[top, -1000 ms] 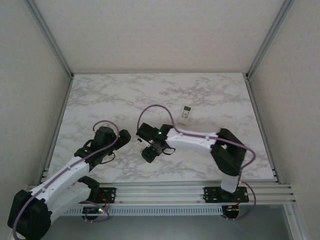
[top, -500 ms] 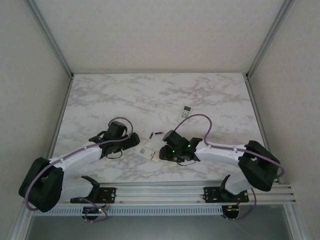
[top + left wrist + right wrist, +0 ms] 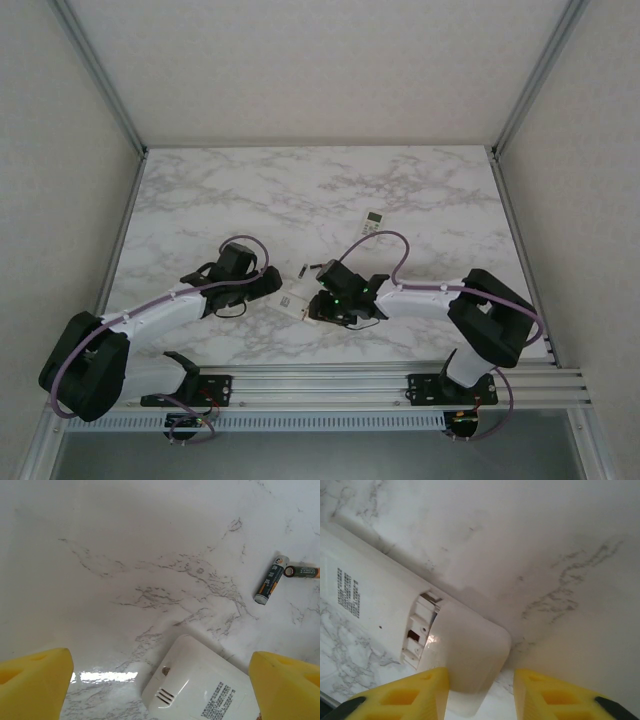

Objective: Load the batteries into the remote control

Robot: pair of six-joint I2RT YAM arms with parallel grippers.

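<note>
Right pincer (image 3: 480, 676) has edged left to the face-down remote (image 3: 200, 690) | we see its fingers flanking the part-slid battery cover (image 3: 470, 655), grip cannot be told | left pincer (image 3: 157, 657) spread wide above the remote | two batteries (image 3: 270, 578) on the bench (image 3: 125, 555) just beyond it

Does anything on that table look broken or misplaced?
The back cover of the white remote is slid partly off, baring its battery slot, and two batteries lie loose on the table nearby. Nothing looks broken.

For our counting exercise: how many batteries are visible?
2, beyond the white remote: one slanted battery, another battery just right of its far end. More may be hidden.
</note>
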